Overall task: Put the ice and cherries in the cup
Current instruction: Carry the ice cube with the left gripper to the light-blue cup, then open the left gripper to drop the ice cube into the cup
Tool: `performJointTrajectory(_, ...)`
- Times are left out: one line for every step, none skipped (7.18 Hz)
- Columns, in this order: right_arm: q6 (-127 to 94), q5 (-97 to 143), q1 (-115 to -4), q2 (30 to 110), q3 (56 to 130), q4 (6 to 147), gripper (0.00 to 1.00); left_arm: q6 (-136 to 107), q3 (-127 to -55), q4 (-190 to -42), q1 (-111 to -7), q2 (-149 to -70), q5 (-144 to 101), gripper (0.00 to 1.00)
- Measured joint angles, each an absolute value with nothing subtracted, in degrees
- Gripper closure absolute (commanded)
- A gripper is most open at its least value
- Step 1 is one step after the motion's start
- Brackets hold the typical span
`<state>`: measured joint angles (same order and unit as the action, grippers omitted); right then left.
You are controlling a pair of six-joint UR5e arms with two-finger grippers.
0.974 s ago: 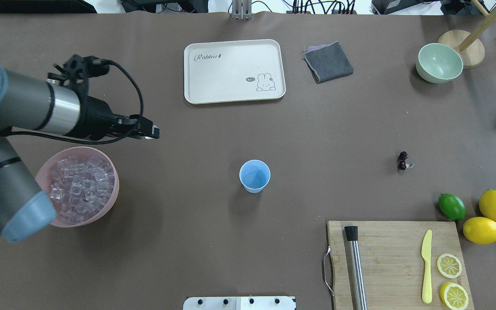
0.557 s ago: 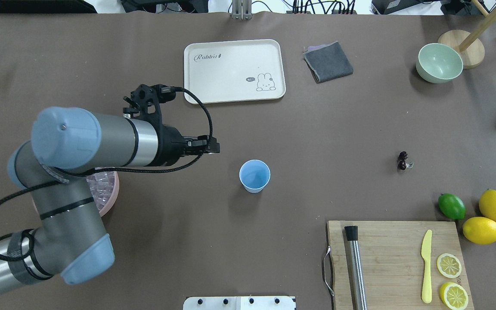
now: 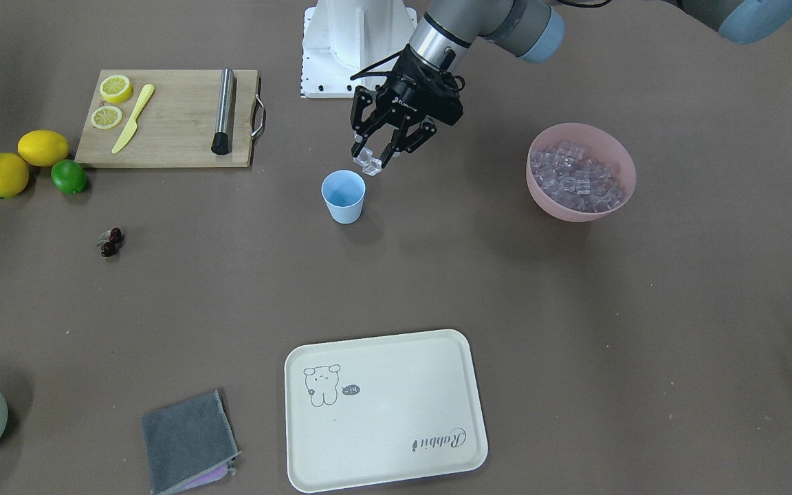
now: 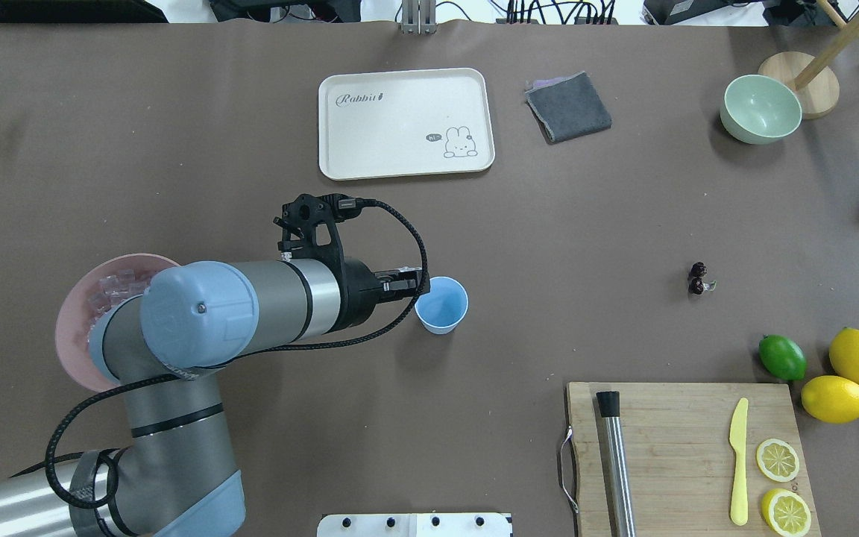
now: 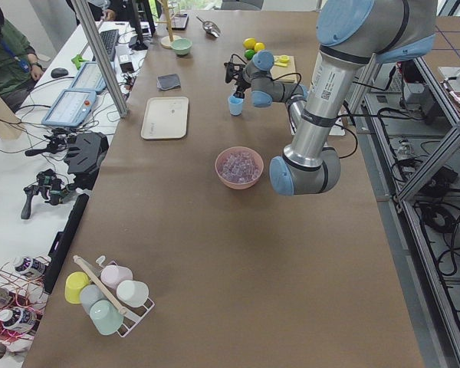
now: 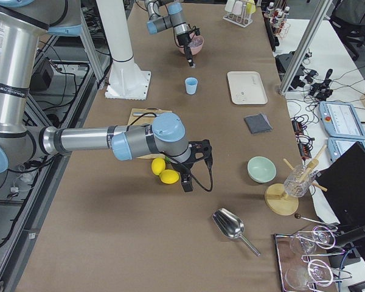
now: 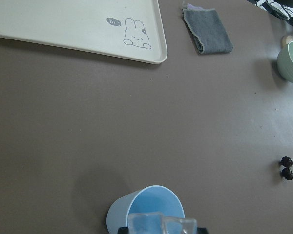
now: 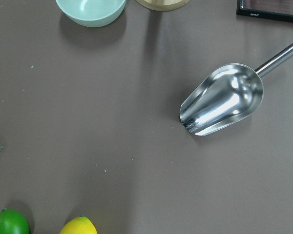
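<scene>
L gripper (image 3: 372,158) is clamped on ice (image 3: 370,166), just off the cup (image 3: 343,196) rim on the pink bowl (image 3: 578,206) side. Opposite side of cup, well apart, lie cherries (image 3: 111,242), prob. nearer R gripper (image 6: 191,176); can't tell its opening.

Only readable stuff is on the cream rectangular plastic tray (image 4: 400,119): "Rabbit" in curly script near one corner, and a tiny dark speech bubble (image 7: 113,21) saying "hi~" right beside the little line-drawn bunny (image 7: 135,38). White print on the left gripper (image 3: 372,159) is too small to read.
</scene>
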<state>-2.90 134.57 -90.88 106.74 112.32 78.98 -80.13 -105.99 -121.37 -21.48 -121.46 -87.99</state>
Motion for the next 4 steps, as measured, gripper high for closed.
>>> performJointTrajectory(-3.0,134.8,-90.9,106.7,112.3,79.0,0.0,-80.1,-105.4,-121.4,-20.0,-122.0,-84.9,0.88)
performJointTrajectory(-3.2,135.0,-90.9,106.7,112.3,79.2,0.0,-80.1,-105.0,-121.4,-18.3,-122.3,-81.6,0.88)
performJointTrajectory(-3.4,135.1,-90.9,106.6,112.3,79.4,0.0,-80.0,-104.5,-121.4,-16.7,-122.5,-78.7,0.88)
performJointTrajectory(-3.5,135.1,-90.9,106.6,112.2,79.6,0.0,-79.8,-103.7,-121.4,-15.4,-123.1,-76.7,0.88)
